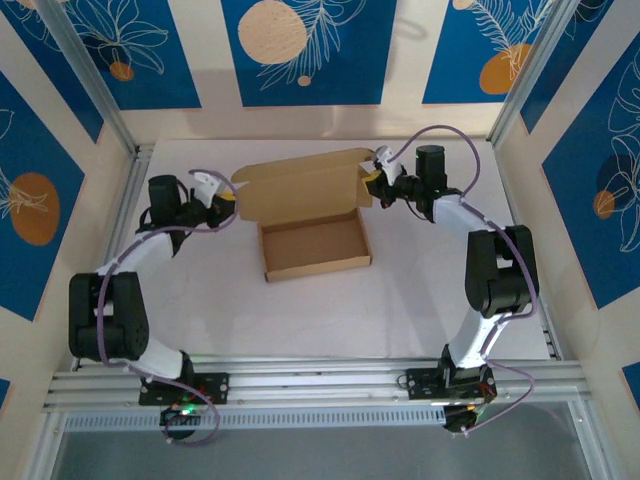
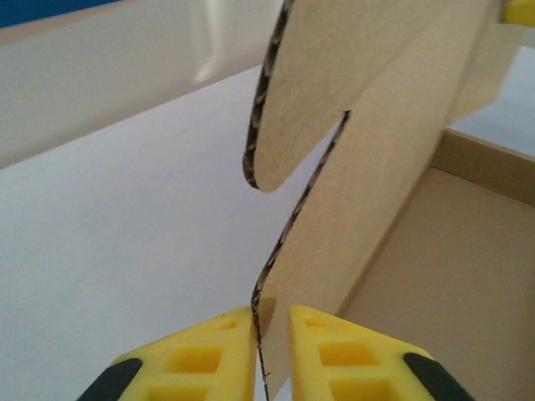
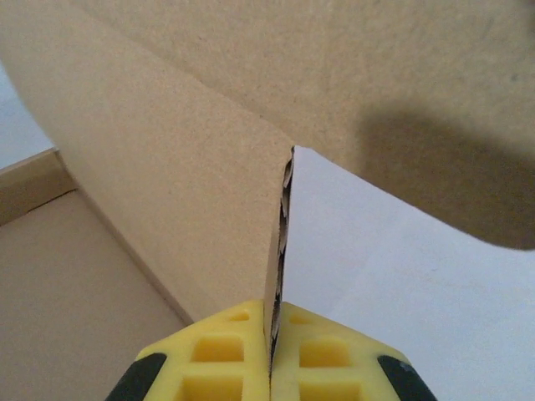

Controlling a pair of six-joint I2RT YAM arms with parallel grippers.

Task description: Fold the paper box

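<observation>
White tabletop [image 1: 420, 300], paper box [image 1: 312, 248] far-centre w/ lid [image 1: 300, 190] up: R claw [image 1: 372, 180] pinching lid's right edge, L claw [image 1: 230, 199] astride left edge, can't tell if clamped, so uneven pull could twist/tear lid.

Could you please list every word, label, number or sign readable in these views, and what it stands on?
None: no text is readable. The plain brown cardboard paper box is unprinted, and the blue wall panels with white leaf and orange circle patterns carry decoration, no words.
</observation>
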